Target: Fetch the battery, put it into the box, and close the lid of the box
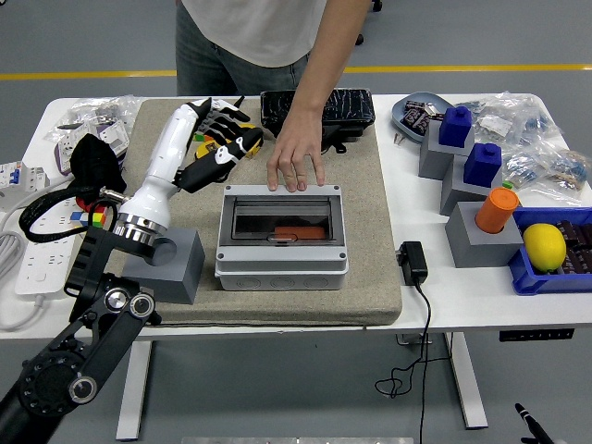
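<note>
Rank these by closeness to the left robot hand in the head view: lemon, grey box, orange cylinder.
From the left robot hand:
1. Grey box, just right of it on the mat.
2. Orange cylinder, on a grey block at right.
3. Lemon, in the blue bin, far right.

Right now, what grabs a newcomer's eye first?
The grey box at the mat's centre, lid shut, with an orange battery visible through its clear window. A person's hand presses on the box's far edge. The robot's left hand, white with black fingers spread, is raised over the mat's far-left part.
</note>
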Robot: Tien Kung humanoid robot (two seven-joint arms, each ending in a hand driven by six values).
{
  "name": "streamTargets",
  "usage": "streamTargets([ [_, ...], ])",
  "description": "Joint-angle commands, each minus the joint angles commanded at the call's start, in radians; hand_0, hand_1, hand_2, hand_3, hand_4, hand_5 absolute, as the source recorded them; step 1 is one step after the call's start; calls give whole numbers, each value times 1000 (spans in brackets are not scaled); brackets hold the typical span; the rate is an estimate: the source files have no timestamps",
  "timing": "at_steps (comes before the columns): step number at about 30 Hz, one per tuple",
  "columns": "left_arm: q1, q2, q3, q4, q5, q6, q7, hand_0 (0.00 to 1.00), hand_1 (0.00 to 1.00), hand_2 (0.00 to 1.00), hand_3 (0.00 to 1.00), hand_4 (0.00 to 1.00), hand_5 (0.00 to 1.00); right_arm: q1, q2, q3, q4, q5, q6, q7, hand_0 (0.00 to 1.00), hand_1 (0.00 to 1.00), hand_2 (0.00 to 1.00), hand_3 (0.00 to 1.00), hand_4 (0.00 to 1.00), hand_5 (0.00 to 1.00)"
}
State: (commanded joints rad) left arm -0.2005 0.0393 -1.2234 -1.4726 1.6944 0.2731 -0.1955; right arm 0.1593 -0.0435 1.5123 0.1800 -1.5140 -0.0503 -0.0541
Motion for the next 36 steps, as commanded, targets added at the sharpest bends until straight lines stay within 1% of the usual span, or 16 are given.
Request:
streamTargets([
  [5,84,-3,-91,25,-208,-102,-69,659,802,778,753,998,831,-2,2,2,0,2,-1,1,972,817,755,789,998,998],
  [6,95,-2,-107,30,-254,-115,-77,868,961,934,937,998,998,-3,2,3,0,1,-1,2,968,816,755,789,998,998],
  [7,107,1,-128,40,-292,-125,-86,868,961,934,937,998,998,-4,3,8,0,-2,-2,2,968,816,755,789,998,998],
  [11,140,8,-190,52,-468,-123,-94,868,961,934,937,998,998,-3,2,7,0,1,-3,5,968,816,755,789,998,998],
  [12,147,8,-206,52,-507,-119,-92,998,998,998,998,998,998,-3,2,7,0,2,-4,5,968,816,754,790,998,998],
  [14,154,8,-228,51,-591,-104,-83,998,998,998,998,998,998,-2,0,8,0,0,-4,4,968,816,754,790,998,998],
  [16,162,12,-247,45,-633,-99,-64,998,998,998,998,998,998,-1,-1,6,0,2,-3,4,968,816,754,790,998,998],
  [19,168,23,-260,42,-587,-110,-35,998,998,998,998,998,998,2,-2,6,0,3,-4,4,968,816,753,789,998,998],
  [21,168,35,-258,38,-544,-127,-5,998,998,998,998,998,998,3,-2,5,0,3,-4,4,968,816,753,789,998,998],
  [23,167,43,-260,33,-508,-155,24,998,998,998,998,998,998,3,-3,7,0,1,-5,4,968,816,753,789,998,998],
  [24,167,44,-261,32,-503,-162,29,981,998,958,931,998,998,3,-3,7,0,1,-5,4,969,817,754,789,998,998],
  [27,160,48,-262,26,-500,-184,50,981,998,958,931,998,998,7,-6,-1,0,4,-5,4,969,817,754,789,998,998],
  [29,159,49,-259,21,-506,-183,52,981,998,958,931,998,998,10,-10,-5,0,4,-4,3,969,817,754,789,998,998],
  [30,159,50,-259,20,-504,-182,53,755,782,748,749,998,998,11,-11,-7,0,4,-4,3,968,818,754,789,998,998],
  [35,157,41,-258,13,-494,-164,53,755,782,748,749,998,998,7,-14,-6,0,-2,-4,2,968,818,754,789,998,998],
  [36,155,37,-257,12,-488,-160,54,730,747,714,728,998,998,6,-15,-5,0,-5,-4,1,968,818,754,790,998,998],
])
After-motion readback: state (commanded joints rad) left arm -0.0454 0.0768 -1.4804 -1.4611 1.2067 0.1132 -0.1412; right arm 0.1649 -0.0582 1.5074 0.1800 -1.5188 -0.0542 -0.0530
